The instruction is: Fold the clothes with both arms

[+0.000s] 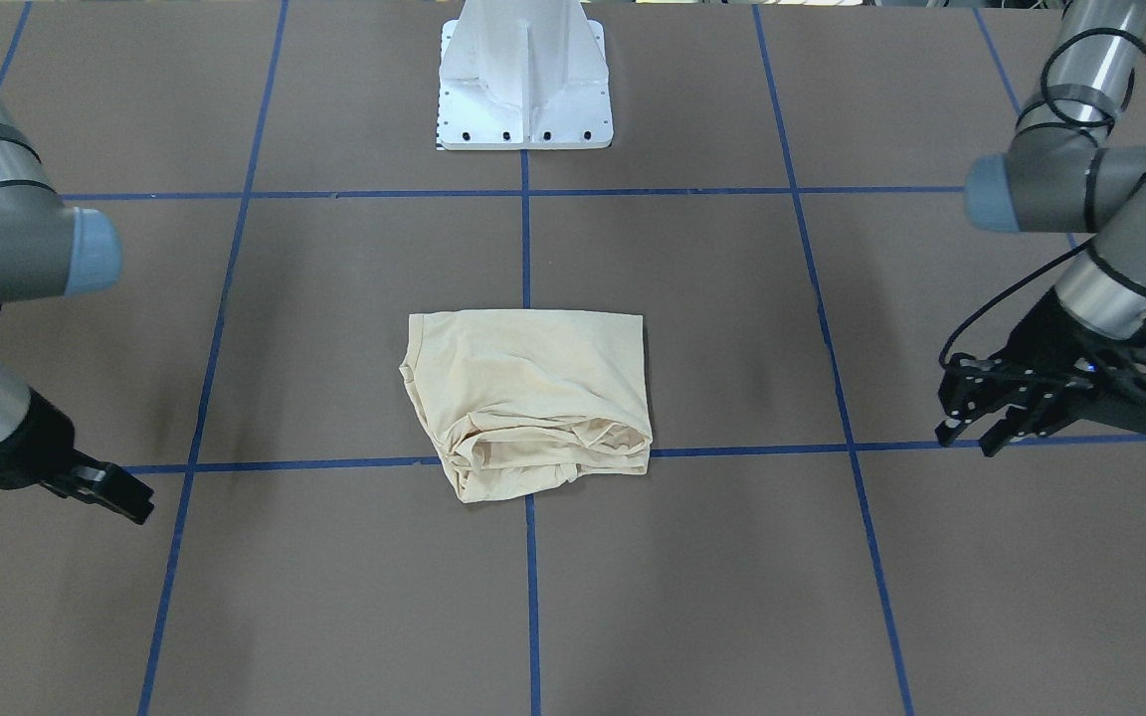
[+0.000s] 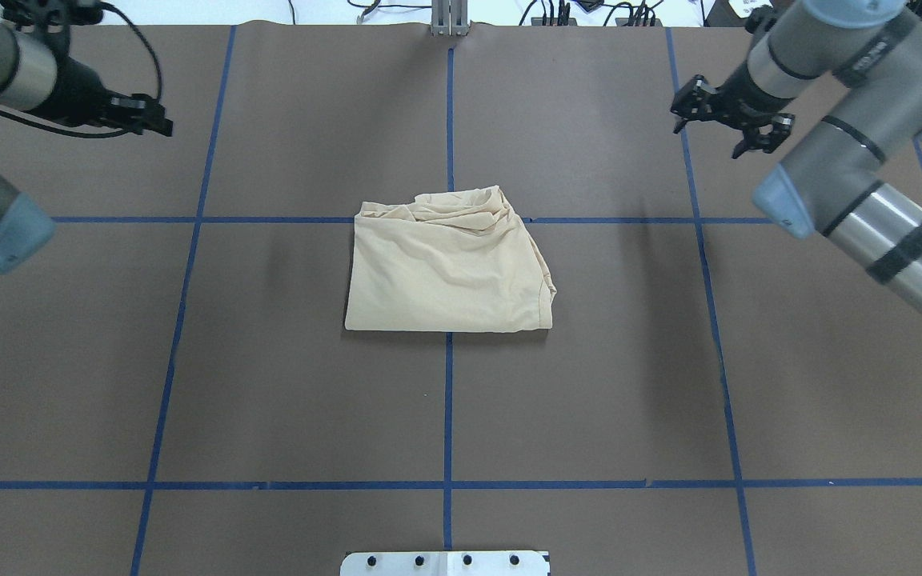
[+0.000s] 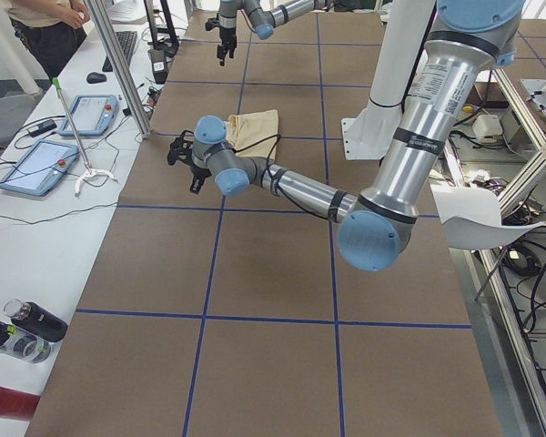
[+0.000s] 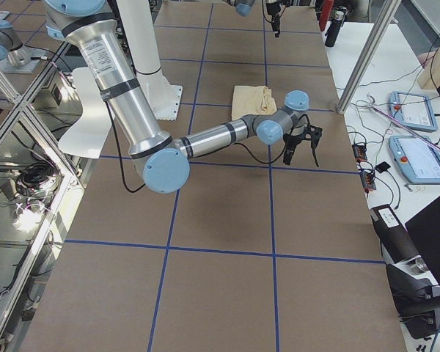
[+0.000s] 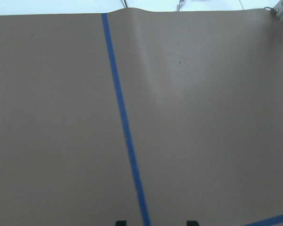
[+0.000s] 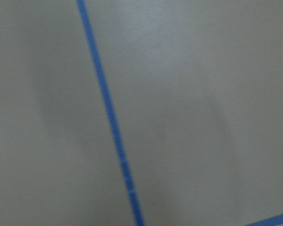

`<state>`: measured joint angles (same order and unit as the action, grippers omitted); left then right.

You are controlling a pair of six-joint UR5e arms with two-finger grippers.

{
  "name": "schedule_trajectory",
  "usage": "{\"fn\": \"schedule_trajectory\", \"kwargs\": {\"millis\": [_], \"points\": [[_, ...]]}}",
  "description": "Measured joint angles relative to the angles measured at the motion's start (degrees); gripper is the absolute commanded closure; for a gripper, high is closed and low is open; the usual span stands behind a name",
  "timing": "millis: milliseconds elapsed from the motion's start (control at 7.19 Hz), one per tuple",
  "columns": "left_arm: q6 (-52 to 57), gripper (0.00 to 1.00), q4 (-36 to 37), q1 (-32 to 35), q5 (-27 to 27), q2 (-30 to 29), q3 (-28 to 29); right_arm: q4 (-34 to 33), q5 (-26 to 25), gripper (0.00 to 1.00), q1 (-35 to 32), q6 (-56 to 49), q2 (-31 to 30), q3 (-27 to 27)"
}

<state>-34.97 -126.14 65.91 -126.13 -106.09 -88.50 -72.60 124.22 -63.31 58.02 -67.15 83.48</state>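
Note:
The pale cream-yellow shirt [image 1: 533, 398] lies folded into a compact, roughly rectangular bundle at the table's middle. Its bunched layers are on the edge far from the robot. It also shows in the overhead view [image 2: 449, 268]. The print and neck label are hidden. My left gripper [image 1: 971, 443] is open and empty above bare table, well off to the shirt's side; it also shows in the overhead view [image 2: 163, 126]. My right gripper [image 2: 707, 141] is open and empty, well off the other side, and shows in the front view [image 1: 140, 502]. Both wrist views show brown table and blue tape.
The white pedestal base [image 1: 525, 89] stands at the robot's edge of the table. Blue tape lines [image 2: 449, 400] grid the brown tabletop. A side bench holds tablets [image 3: 36, 164] and bottles [image 3: 32, 320]. A metal post [image 3: 118, 64] and a person [image 3: 45, 23] are beside it.

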Motion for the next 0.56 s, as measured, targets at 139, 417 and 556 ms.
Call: {"fn": "schedule_trajectory", "kwargs": {"millis": [139, 417, 556], "points": [[9.76, 0.45, 0.24, 4.69, -2.05, 4.69, -0.89, -2.20, 2.06, 0.00, -4.99, -11.04, -5.96, 3.38], [29.73, 0.00, 3.08, 15.38, -5.53, 10.81, 0.70, -4.43, 6.25, 0.00, -15.08, -31.61, -16.44, 6.07], [37.34, 0.00, 5.68, 19.67, -6.86, 11.93, 2.15, -4.62, 7.40, 0.00, -18.04, -38.10, -20.09, 6.46]]}}
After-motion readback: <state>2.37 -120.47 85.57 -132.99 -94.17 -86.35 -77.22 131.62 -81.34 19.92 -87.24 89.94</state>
